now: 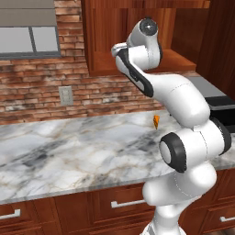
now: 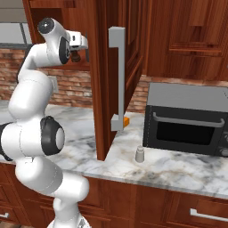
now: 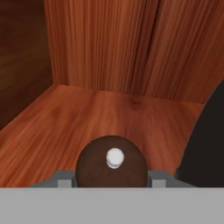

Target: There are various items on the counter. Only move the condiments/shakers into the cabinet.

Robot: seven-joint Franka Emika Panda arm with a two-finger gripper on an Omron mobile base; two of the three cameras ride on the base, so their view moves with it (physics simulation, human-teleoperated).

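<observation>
The gripper clasped one brown pepper mill, bottom centre; one grey shaker and one orange wedge sat on the counter.

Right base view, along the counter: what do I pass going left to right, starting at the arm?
Robot arm → open cabinet door → orange wedge → pale grey shaker → black microwave.
</observation>
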